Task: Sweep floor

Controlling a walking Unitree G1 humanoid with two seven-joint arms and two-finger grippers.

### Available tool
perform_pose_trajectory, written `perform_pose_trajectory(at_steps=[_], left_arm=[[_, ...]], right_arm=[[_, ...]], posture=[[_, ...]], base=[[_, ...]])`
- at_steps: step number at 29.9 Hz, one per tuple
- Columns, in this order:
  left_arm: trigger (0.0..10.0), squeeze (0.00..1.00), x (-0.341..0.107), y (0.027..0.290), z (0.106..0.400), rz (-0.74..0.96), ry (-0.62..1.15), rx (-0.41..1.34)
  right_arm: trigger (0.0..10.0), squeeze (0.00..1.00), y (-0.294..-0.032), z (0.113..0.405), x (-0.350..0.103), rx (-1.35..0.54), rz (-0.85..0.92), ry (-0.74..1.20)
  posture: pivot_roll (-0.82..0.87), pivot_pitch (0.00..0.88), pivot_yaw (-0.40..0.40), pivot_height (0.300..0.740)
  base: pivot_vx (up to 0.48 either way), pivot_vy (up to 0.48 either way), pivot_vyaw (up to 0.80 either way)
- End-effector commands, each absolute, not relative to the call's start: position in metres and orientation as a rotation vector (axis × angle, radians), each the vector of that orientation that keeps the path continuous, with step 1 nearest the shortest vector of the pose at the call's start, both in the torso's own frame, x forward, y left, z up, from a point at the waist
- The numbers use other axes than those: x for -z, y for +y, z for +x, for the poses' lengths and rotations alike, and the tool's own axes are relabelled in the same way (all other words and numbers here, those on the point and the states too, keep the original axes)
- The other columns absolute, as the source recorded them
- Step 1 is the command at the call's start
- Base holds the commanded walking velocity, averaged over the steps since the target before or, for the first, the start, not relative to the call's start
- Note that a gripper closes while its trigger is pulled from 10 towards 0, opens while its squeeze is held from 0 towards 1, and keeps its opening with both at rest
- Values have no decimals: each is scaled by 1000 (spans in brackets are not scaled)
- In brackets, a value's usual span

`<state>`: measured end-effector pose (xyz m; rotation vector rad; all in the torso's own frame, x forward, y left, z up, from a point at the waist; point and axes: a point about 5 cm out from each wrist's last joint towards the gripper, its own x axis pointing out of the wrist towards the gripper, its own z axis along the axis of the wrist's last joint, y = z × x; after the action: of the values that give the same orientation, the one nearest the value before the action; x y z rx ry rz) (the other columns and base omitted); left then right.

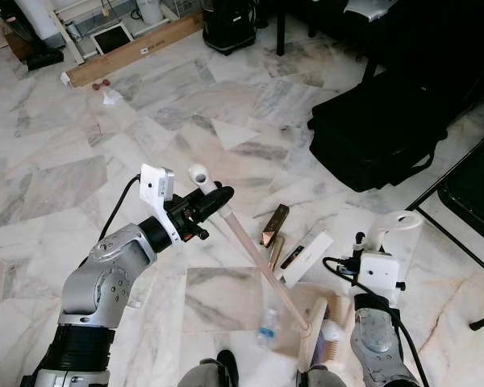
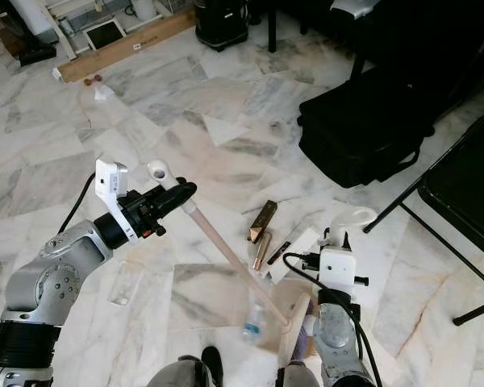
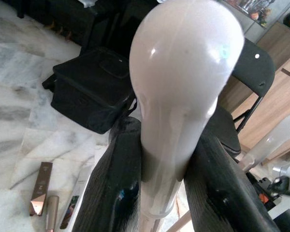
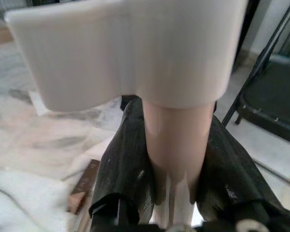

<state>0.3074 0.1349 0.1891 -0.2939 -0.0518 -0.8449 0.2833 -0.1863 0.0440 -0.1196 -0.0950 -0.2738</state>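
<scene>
The left gripper has its jaws clamped on the rounded top of the pale pink plastic broom handle, which slants down to the broom head on the grey-veined marble floor. The right gripper has its jaws clamped on the pink stem of the white-topped dustpan handle. Near the broom head lie a clear plastic bottle and a brown rectangular box.

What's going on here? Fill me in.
The robot is mid-sweep on the marble floor. Its left gripper clamps the top of the broom handle; its right gripper holds the dustpan handle. A plastic bottle, a bronze box and a white box lie by the broom head.
</scene>
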Motion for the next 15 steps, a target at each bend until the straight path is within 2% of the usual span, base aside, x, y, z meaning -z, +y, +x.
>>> perform_pose_trajectory(at_steps=[1, 6, 15], left_arm=[[10000, 0, -193, 133, 305, -315, -70, 870], [10000, 0, -191, 130, 305, -322, -62, 875], [10000, 0, -190, 129, 304, -323, -57, 879]], right_arm=[[10000, 0, -180, 287, -52, 270, -20, -138], [10000, 0, -189, 285, -51, 299, 60, -129], [10000, 0, -194, 275, -50, 287, 73, -149]], posture=[[109, 249, 136, 740], [104, 248, 136, 740], [103, 246, 131, 740]], base=[[0, 0, 0], [0, 0, 0], [0, 0, 0]])
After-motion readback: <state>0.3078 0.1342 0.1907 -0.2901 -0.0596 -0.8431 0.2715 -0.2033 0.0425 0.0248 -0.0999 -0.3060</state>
